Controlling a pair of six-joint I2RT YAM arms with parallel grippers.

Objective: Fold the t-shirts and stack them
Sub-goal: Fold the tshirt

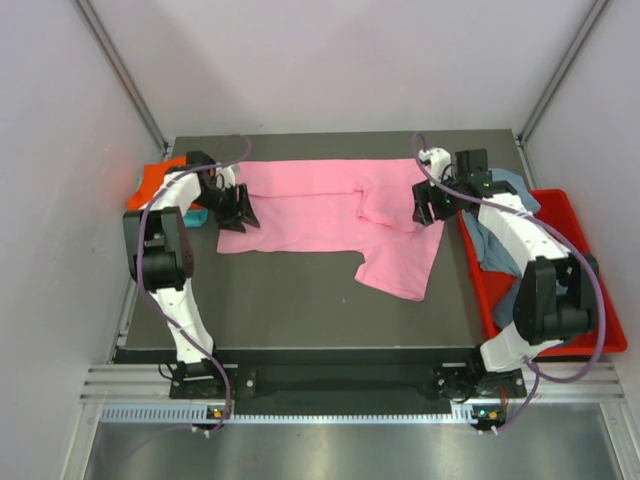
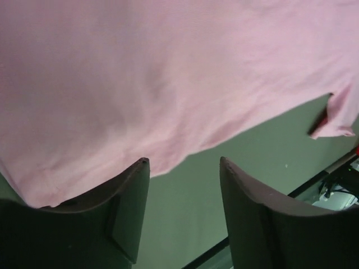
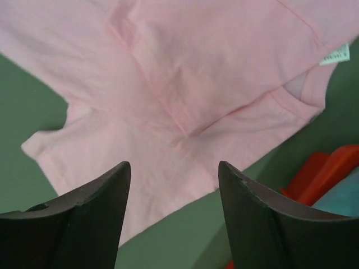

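Observation:
A large pink t-shirt lies spread across the back half of the table, one sleeve reaching toward the front. My left gripper hovers over its left edge, open, nothing between the fingers; in the left wrist view the pink t-shirt fills the top. My right gripper hangs over the shirt's right edge, open and empty; the pink t-shirt with its white label lies below it. An orange t-shirt with teal cloth beside it sits at the far left.
A red bin at the table's right edge holds grey-blue t-shirts. The dark table ends at the metal rail in front. Grey walls close in on both sides.

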